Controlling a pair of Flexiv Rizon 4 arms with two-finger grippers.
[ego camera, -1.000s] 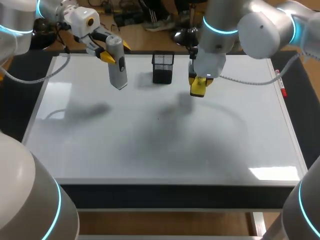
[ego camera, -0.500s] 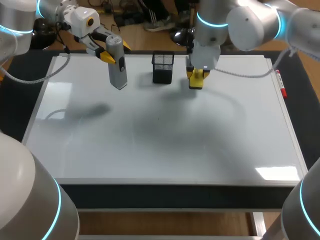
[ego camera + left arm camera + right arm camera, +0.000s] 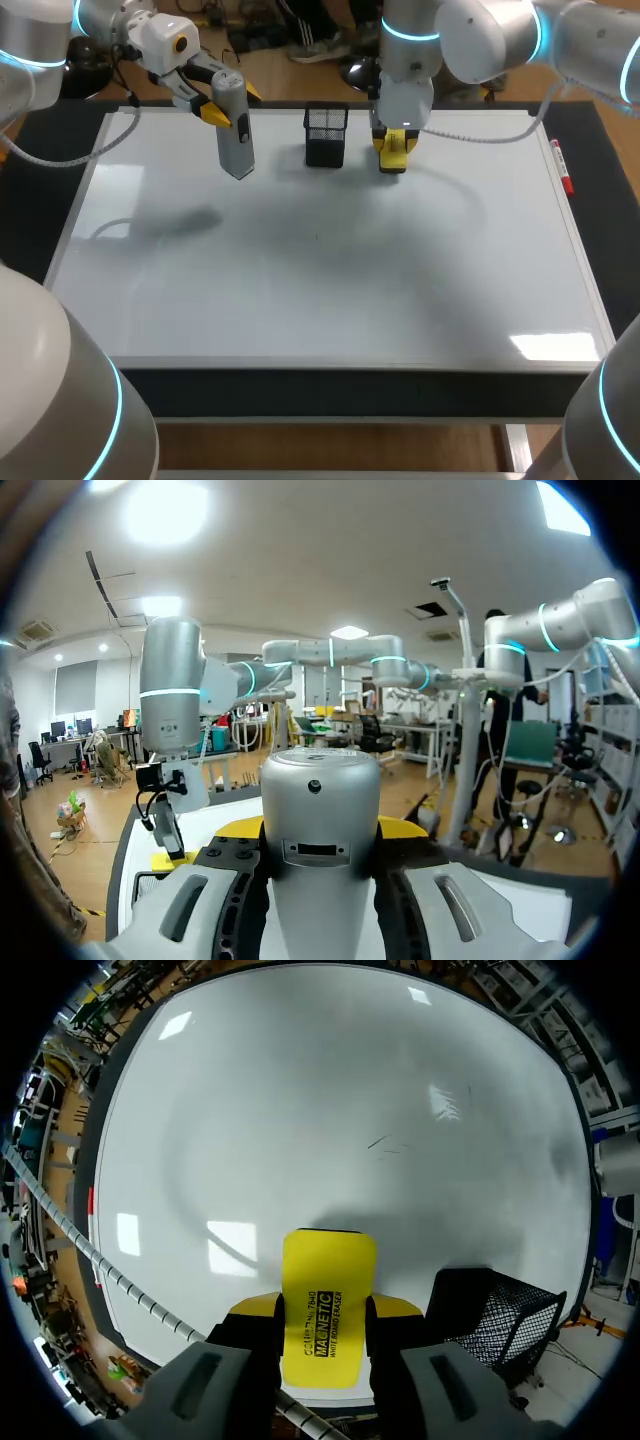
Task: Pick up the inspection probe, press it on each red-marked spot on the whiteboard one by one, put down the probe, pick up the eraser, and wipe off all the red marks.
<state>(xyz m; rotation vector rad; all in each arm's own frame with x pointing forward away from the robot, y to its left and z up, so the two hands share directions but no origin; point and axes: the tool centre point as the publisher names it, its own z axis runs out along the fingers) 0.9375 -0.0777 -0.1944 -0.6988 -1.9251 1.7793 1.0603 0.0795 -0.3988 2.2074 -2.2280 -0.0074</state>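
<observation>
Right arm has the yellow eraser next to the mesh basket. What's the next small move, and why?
Probably lower the right pincer and open it, leaving the yellow rectangular eraser beside the black mesh basket. No red marks show on the white whiteboard, so wiping looks finished; the left pincer holds the grey cylindrical probe clear of that spot.

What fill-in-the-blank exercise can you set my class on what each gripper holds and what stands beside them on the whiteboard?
1. The left gripper is shut on the inspection ____.
2. The eraser in the right gripper is coloured ____.
3. The mesh basket on the whiteboard, beside the eraser, is coloured ____.
Missing words: probe; yellow; black.
</observation>
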